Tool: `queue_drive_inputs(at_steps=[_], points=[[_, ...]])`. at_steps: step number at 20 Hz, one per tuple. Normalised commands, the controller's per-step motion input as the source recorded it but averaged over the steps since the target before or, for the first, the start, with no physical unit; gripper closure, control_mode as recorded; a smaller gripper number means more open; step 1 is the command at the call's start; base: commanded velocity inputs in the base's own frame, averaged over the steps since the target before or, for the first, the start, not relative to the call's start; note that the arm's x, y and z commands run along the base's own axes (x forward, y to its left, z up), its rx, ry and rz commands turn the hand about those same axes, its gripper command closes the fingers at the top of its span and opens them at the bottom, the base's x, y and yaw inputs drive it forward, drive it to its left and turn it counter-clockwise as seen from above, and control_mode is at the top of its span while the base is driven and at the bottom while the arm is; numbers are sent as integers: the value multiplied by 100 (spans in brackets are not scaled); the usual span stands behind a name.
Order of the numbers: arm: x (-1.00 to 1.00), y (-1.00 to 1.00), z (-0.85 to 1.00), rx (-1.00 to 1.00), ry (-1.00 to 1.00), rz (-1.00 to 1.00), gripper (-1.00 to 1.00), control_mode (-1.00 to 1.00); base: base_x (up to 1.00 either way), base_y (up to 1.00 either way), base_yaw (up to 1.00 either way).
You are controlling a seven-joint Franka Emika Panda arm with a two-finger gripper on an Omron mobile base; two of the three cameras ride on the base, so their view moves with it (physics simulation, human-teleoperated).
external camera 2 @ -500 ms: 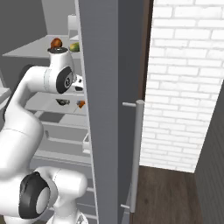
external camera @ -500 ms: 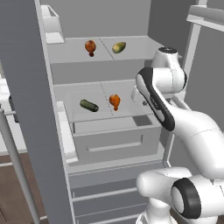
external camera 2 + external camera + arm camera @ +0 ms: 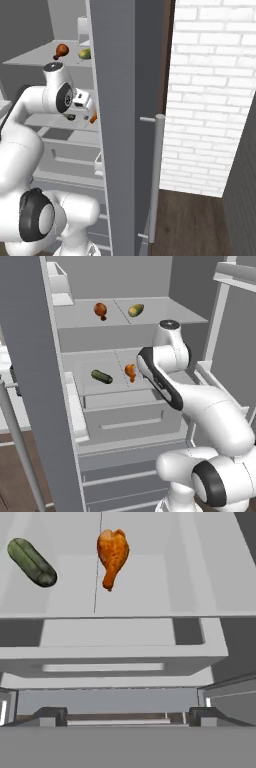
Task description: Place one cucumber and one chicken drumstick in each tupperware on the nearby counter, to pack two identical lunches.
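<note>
Left and right base views look forward into the open fridge from behind the arm, sharing both shelves. Hand view looks close along the fingers at the lower shelf [image 3: 130, 587], orange drumstick [image 3: 112, 554] ahead.

text: none readable in any view
labels/brands: none on the fridge shelves [image 3: 85, 316], fridge door [image 3: 115, 100] or drawer fronts [image 3: 105, 667]
numbers/signs: none on the brick wall [image 3: 210, 90]
food items: no stickers or print on the orange drumstick [image 3: 112, 554] or the dark green cucumber [image 3: 32, 562]
</note>
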Motion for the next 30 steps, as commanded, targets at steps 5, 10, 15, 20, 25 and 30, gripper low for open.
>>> queue_drive_inputs(at_steps=[5,10,15,20,25,30], points=[[89,46,-18,0,-9,-11,-100,-100,0,0,0],[81,2,-35,-1,0,-3,-100,-100,0,0,0],[64,-18,-46,0,0,0,-100,-100,0,0,0],[40,-2,-19,0,2,1,-100,-100,0,0,0],[33,0,-13,-3,1,0,-100,-100,0,0,0],[39,0,-14,-2,0,0,-100,-100,0,0,0]])
